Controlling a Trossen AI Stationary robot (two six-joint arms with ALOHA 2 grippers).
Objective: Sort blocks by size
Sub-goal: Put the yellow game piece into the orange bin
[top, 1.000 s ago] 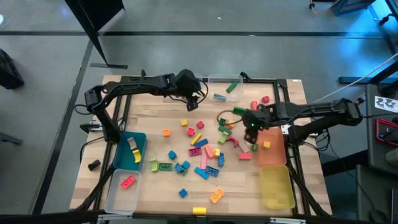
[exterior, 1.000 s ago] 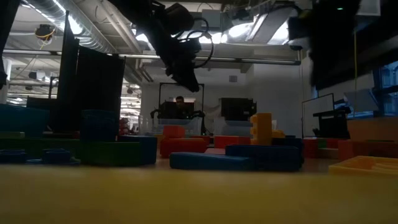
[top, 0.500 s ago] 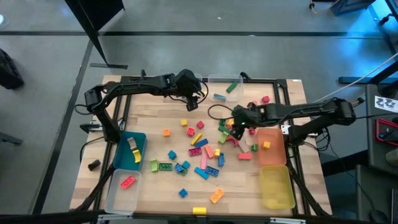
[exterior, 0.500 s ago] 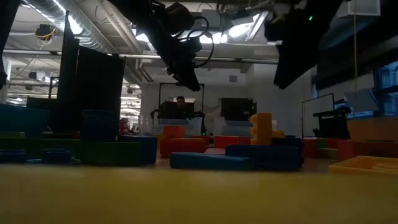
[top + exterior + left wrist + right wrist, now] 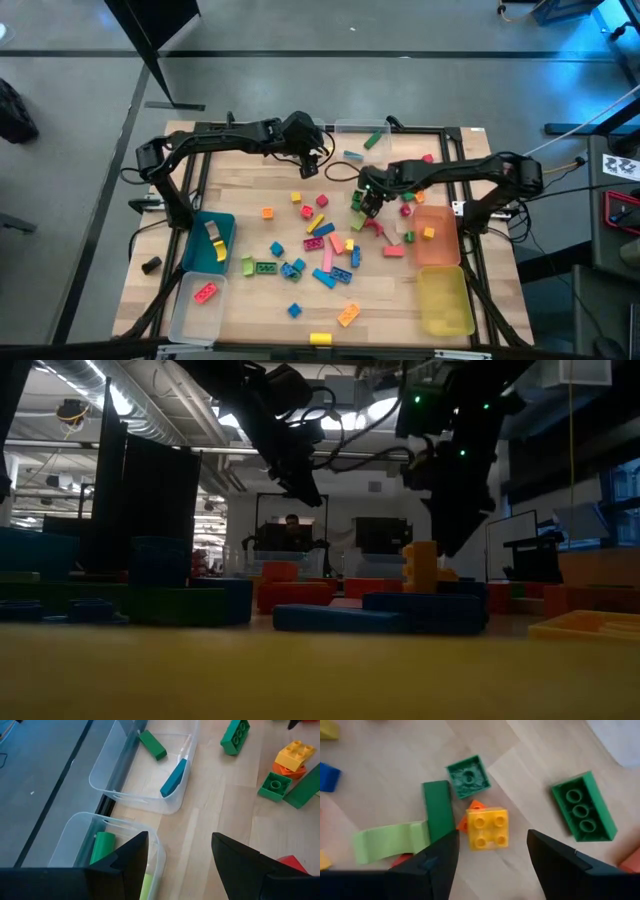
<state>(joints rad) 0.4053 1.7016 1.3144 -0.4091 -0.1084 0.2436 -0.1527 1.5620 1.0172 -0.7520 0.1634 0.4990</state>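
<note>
While both arms hang over the table | left gripper [image 5: 312, 168]: fingers apart, empty, near clear bin [image 5: 362, 142] | blocks [image 5: 322, 244]: scattered mid-table | right gripper [image 5: 367, 204]: fingers apart, empty, above yellow block [image 5: 487, 828].

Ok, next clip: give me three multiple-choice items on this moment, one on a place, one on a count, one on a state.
1. Where is the right gripper?
A. over the yellow bin
B. above the block cluster right of table centre
C. inside the clear bin

2. How many blocks lie in the clear bin at the table's far edge?
A. two
B. none
C. five

3. The right gripper's fingers are:
A. shut on a red block
B. open, holding nothing
C. shut, empty

Answers:
1 B, the high view shows it there, over the yellow four-stud block.
2 A, one green block and one teal block.
3 B, a clear gap shows between the fingers.
</note>
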